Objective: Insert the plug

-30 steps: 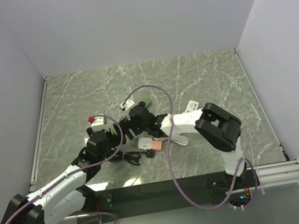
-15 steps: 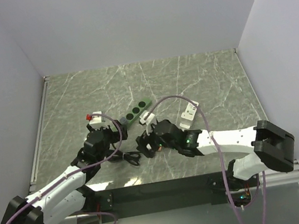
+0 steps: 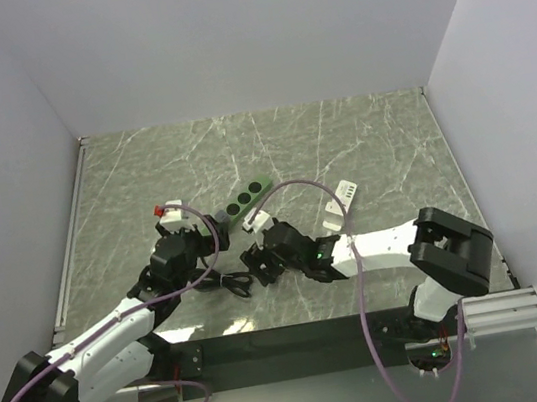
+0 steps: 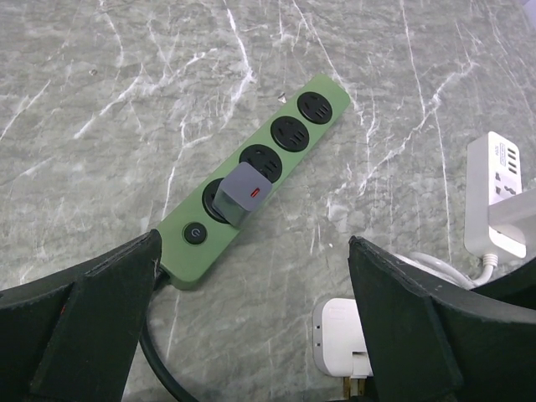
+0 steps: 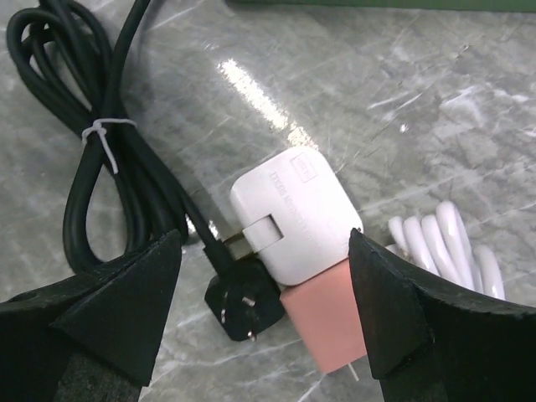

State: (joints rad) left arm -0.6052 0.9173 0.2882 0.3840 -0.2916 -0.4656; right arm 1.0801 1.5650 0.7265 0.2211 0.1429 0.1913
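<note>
A green power strip [image 4: 260,159] lies on the marble table, also in the top view [image 3: 248,198]. A grey plug [image 4: 241,191] sits in its socket nearest the power button. My left gripper [image 4: 251,335] is open and empty, just near of the strip's button end [image 3: 182,246]. My right gripper [image 5: 264,276] is open and hovers over a white adapter [image 5: 293,213], a pink adapter [image 5: 322,322] and a black plug [image 5: 247,310]; none is held. In the top view it [image 3: 261,263] is near of the strip.
The strip's coiled black cable [image 5: 100,142] lies left of the adapters. A coiled white cable [image 5: 444,243] lies to their right. A white power strip [image 3: 342,202] lies right of the green one, also in the left wrist view [image 4: 502,193]. Walls enclose the table.
My right gripper has pulled back from the green strip toward the near side and now hovers over the adapters. The grey plug now shows in the strip. My left arm has barely moved.
</note>
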